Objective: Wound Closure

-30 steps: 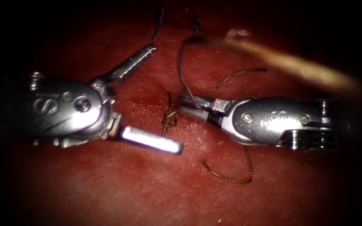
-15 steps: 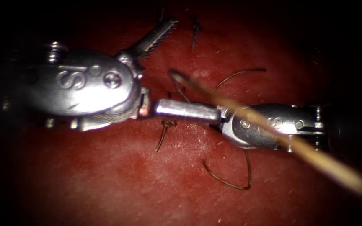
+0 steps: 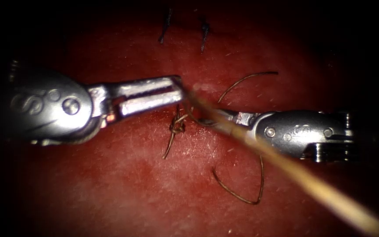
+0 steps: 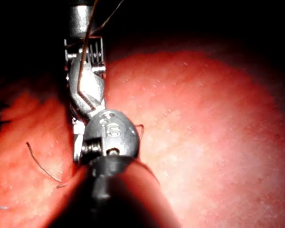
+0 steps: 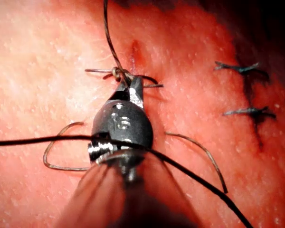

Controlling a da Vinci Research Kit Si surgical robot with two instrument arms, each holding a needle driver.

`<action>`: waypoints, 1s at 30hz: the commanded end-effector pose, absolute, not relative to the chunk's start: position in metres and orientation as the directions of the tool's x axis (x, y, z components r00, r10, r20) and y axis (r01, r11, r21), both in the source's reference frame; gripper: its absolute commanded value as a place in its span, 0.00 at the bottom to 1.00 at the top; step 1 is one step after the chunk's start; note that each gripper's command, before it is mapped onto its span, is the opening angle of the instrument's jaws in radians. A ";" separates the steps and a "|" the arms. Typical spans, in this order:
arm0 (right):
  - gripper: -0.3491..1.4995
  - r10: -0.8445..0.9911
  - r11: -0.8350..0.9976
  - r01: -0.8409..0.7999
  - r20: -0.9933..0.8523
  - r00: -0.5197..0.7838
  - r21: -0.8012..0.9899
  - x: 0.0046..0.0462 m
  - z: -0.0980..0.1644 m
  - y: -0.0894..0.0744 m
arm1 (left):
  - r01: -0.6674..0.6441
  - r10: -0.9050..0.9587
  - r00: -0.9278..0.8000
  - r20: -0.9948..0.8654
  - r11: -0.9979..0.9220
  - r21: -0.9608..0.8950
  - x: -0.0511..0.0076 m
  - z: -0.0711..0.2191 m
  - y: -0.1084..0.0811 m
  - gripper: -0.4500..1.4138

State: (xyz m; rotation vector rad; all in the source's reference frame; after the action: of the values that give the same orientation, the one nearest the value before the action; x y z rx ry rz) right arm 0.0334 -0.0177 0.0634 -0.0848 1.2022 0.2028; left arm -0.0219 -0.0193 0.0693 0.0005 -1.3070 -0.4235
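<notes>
— Two tools are seen over the tissue point(image 3: 110, 188). What is held by the left tool point(image 3: 177, 87)?

— The thread point(image 3: 312, 184) is pinched at its very tips. The jaws are drawn nearly together, with only a thin slit left along their length, and they are pointed toward 3 o'clock.

— And by the right tool point(image 3: 207, 118)?

— It is pointed toward 9 o'clock, and its jaws are closed on the thread just beside the knot point(image 3: 177, 127). In the right wrist view the tips are seen touching the knot, with a strand led away from it across the tissue.

— Where is the knot placed?

— On the cut point(image 5: 134, 52), at 6 o'clock from the left tool's tips and at 9 o'clock from the right tool's. A short tail point(image 3: 168, 149) is hung from it toward 7 o'clock.

— What is found in the way?

— The stretch of thread held by the left tool is carried close past the endoscope toward 4 o'clock, and the right tool's jaws and wrist are partly covered by it.

— What else is laid around?

— Two dark stitches point(image 3: 204, 30) are set at 12 o'clock from the knot, well apart from both tools. A loose curl of thread point(image 3: 237, 195) is laid on the tissue at 5 o'clock from the knot, below the cut, with one end hidden behind the right tool. A second curl point(image 3: 246, 77) is seen at 2 o'clock.
</notes>
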 end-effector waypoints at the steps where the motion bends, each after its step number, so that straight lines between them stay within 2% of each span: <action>1: 0.00 0.108 0.979 -0.199 -0.933 0.343 0.040 0.0338 0.063 -0.018 | 0.301 -0.304 0.194 0.933 0.924 0.238 -0.0224 0.070 -0.020 0.00; 12: 0.00 0.106 0.979 -0.200 -0.935 0.338 0.038 0.0335 0.063 -0.019 | 0.241 -0.287 0.144 0.947 0.938 0.247 -0.0212 0.071 -0.019 0.00; 17: 0.00 0.105 0.977 -0.208 -0.942 0.319 0.039 0.0325 0.062 -0.019 | 0.235 -0.236 -0.068 0.969 0.940 0.246 -0.0193 0.071 -0.018 0.00; 18: 0.25 0.111 0.976 -0.213 -0.943 0.313 0.045 0.0323 0.062 -0.019 | 0.236 -0.223 -0.102 0.970 0.941 0.241 -0.0189 0.071 -0.018 0.00; 19: 0.73 0.123 0.975 -0.216 -0.944 0.307 0.057 0.0320 0.062 -0.020 | 0.243 -0.205 -0.149 0.967 0.941 0.237 -0.0183 0.071 -0.017 0.00; 20: 0.89 0.162 0.970 -0.222 -0.942 0.293 0.098 0.0317 0.061 -0.020 | 0.228 -0.188 -0.193 0.963 0.946 0.230 -0.0181 0.071 -0.017 0.00; 21: 0.97 0.179 0.971 -0.201 -0.947 0.267 0.127 0.0313 0.061 -0.020 | 0.212 -0.182 -0.220 0.958 0.950 0.229 -0.0181 0.072 -0.017 0.00; 28: 0.99 0.226 0.973 -0.105 -0.951 0.209 0.208 0.0265 0.059 -0.020 | 0.124 -0.166 -0.290 0.943 0.970 0.209 -0.0184 0.072 -0.020 0.00; 30: 0.99 0.241 0.970 -0.078 -0.958 0.158 0.231 0.0246 0.058 -0.020 | 0.088 -0.152 -0.287 0.946 0.979 0.184 -0.0184 0.072 -0.020 0.00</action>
State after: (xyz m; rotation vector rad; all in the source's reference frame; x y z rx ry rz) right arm 0.0242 -0.0194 0.0575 0.1381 1.4049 0.2273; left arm -0.0179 -0.0203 0.0719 0.0530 -1.8509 -0.2276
